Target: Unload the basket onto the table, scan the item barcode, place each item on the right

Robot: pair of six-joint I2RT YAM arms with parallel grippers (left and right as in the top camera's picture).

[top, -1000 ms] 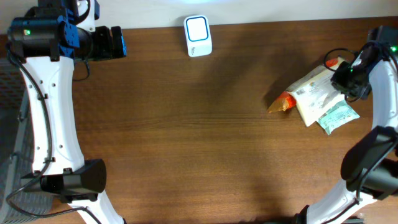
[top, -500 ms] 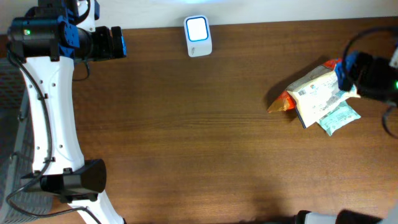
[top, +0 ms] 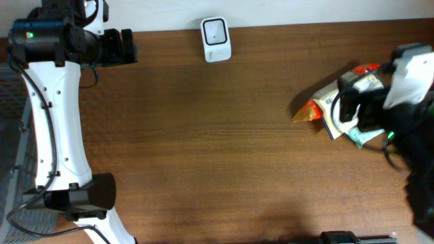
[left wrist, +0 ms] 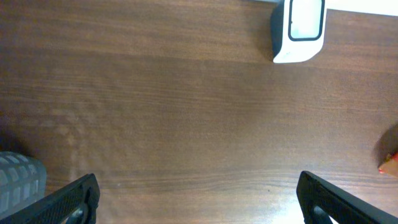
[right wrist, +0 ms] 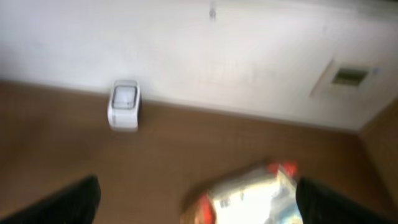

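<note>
My right fingers hang wide and empty over the snack packet, lying on the table's right side — well apart from the scanner; my left fingers, wide too, hover aside, likely keeping its window clear.

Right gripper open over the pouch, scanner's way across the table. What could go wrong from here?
1. A green sachet lies against the pouch; the open right gripper could catch both or shove one away.
2. The right wrist view is blurred, so the grasp may land off-centre.
3. The scanner sits at the far edge; a flat, floppy pouch may sag and hide its barcode, which I can't locate here.
</note>
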